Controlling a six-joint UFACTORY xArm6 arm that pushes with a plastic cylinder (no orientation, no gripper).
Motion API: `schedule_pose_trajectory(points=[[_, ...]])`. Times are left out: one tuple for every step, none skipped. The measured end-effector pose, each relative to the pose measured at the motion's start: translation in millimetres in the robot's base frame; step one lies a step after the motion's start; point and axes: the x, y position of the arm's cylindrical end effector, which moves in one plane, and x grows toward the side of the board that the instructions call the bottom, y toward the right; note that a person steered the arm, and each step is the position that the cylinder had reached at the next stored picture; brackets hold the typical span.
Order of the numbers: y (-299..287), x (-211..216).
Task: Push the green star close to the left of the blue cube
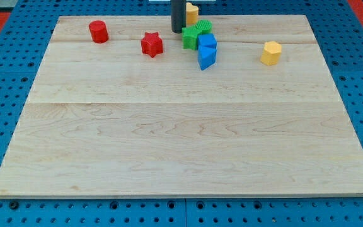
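Observation:
My tip (177,31) stands near the view's top centre, just left of a cluster of blocks. A round green block lies at the top of the cluster. The green star (189,38) sits right beside my tip, at the tip's lower right. The blue cube (207,41) touches the right side of the green star and lies just below the round green block. A second blue block (207,57) lies against the cube's lower side.
A yellow block (192,11) sits behind the rod at the board's top edge. A red star (151,44) and a red cylinder (97,31) lie to the left. Another yellow block (271,53) lies to the right. The wooden board (181,139) rests on a blue pegboard.

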Motion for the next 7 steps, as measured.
schedule_pose_trajectory(points=[[26.6,6.3],[47.3,33.4],[65.5,48.0],[65.5,48.0],[65.9,48.0],[76.8,54.9],[100.5,67.7]])
